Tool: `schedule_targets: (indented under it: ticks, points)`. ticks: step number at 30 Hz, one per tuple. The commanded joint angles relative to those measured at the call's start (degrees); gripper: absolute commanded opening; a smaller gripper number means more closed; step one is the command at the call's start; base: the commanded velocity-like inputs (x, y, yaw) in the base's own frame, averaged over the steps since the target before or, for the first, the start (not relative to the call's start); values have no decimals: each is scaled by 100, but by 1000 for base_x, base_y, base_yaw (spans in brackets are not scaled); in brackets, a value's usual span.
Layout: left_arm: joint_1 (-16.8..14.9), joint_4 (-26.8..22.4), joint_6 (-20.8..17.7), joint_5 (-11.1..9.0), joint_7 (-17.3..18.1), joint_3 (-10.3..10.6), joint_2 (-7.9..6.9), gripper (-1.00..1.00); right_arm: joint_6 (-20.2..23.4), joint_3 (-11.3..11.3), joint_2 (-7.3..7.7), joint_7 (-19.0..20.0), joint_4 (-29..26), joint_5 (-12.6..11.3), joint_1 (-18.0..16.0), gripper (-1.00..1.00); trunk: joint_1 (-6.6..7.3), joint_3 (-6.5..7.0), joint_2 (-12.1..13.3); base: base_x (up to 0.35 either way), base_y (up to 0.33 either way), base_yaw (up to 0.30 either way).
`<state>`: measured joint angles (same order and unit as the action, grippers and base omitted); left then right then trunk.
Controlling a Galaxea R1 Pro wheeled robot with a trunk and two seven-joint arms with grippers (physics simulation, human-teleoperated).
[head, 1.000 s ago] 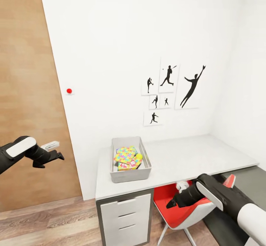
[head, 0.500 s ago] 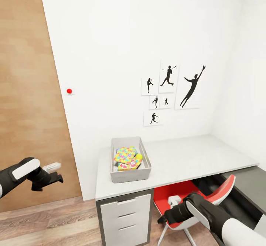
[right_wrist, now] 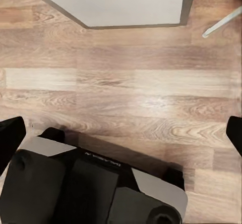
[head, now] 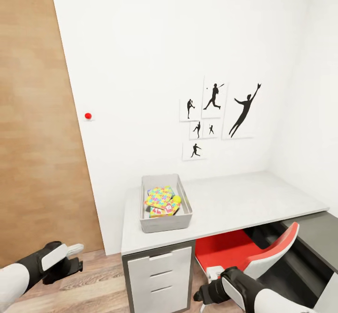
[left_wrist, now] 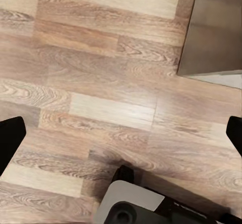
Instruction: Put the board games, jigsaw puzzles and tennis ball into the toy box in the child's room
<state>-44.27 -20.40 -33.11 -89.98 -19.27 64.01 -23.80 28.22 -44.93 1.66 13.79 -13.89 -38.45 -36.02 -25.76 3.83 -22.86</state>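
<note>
Toy box [head: 165, 219] on the worktop [head: 234, 207], toys inside.
A multicoloured jigsaw [head: 160, 195] lies on top, a yellow-green ball [head: 176, 200] beside it. Left gripper [left_wrist: 121, 135] and right gripper [right_wrist: 121, 133] hang over the floor [left_wrist: 101, 82], fingers spread, empty.

- White table [head: 244, 205] top lies bare to the right of the grey toy box [head: 165, 221].
- Red chair [head: 263, 256] fills the gap under the table.
- Drawer unit [head: 159, 275] blocks the table's left underside.
</note>
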Motion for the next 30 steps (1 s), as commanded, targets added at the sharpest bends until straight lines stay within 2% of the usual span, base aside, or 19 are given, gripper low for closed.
schedule_targets:
  ticks: [1, 2, 7, 10, 13, 21, 22, 23, 25, 30]
  points:
    - [31, 92, 68, -24, -47, 30, 71, 100, -30, -13, -10, -41, 32, -1, -2, 100, -2, -2, -6, 0, 0, 0]
    - [90, 274, 190, 43, -42, 31, 194, 100, -102, -9, -26, -124, 87, -5, -2, 100, -2, -2, -6, 0, 0, 0]
    - [349, 628, 702, 306, -28, 32, 521, 100, -218, 35, -49, -255, 169, -18, -2, 100, -2, -2, -6, 0, 0, 0]
    - [524, 679, 1032, 359, -26, 32, 621, 100, -350, 59, -49, -272, 195, -28, -2, 100, -2, -2, -6, 0, 0, 0]
    - [714, 696, 1333, 376, -25, 32, 669, 100, -584, 68, -48, -282, 249, -36, 5, 100, -2, -2, -6, 0, 0, 0]
    - [1005, 704, 1938, 397, -9, 32, 699, 100, -718, 65, -86, -456, 298, -39, 47, 100, -2, -10, -6, 0, 0, -77]
    - [1048, 704, 2023, 407, -2, 61, 730, 100, -725, 67, -172, -630, 305, -39, 50, 100, -2, -13, -6, 0, 0, -234]
    - [1061, 704, 2041, 423, -1, 103, 760, 100, -723, 65, -194, -672, 306, -39, 50, 100, -2, -17, -6, -16, 0, -242]
    - [1081, 704, 2054, 444, 0, 159, 794, 100, -723, 65, -209, -699, 307, -39, 51, 100, -2, -24, -6, -41, 14, -246]
    - [1195, 704, 2205, 579, 8, 454, 869, 100, -724, 69, -251, -740, 308, -47, 53, 100, -2, -45, -6, -124, 123, -253]
